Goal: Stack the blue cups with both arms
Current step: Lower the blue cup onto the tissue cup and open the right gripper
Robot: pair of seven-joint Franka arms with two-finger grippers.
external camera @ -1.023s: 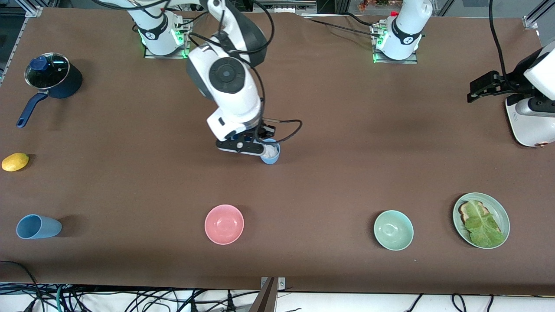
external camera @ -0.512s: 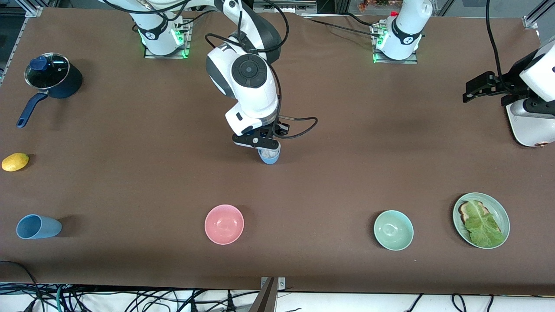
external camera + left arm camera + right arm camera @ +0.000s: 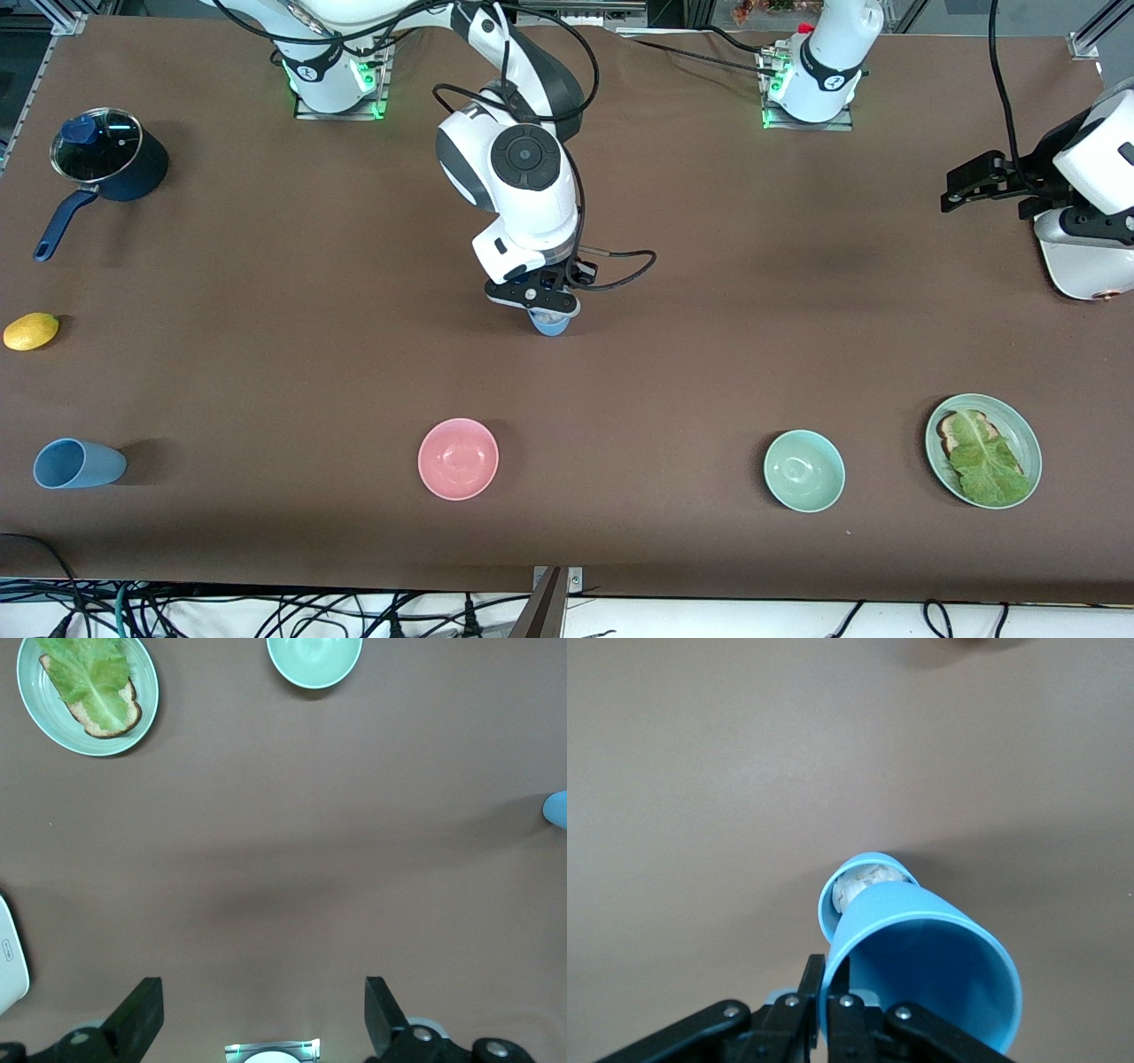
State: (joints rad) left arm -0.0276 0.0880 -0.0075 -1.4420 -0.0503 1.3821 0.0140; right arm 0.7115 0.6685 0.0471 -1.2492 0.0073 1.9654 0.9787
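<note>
Cup rim pinched between right fingers, over second cup

Take the standing blue cup at mid-table as clock centre, with 12 toward the arm bases. From above it is blocked by the right gripper, which is clamped on a second blue cup. The pink bowl stands at 7 and the mint bowl at 4. The left gripper, its fingers spread, hangs about 2. At 3 and 9 the bare table gives wide passage, until the lemon.

A lidded pot, lemon, pink bowl, mint bowl and lettuce-toast plate sit apart.
</note>
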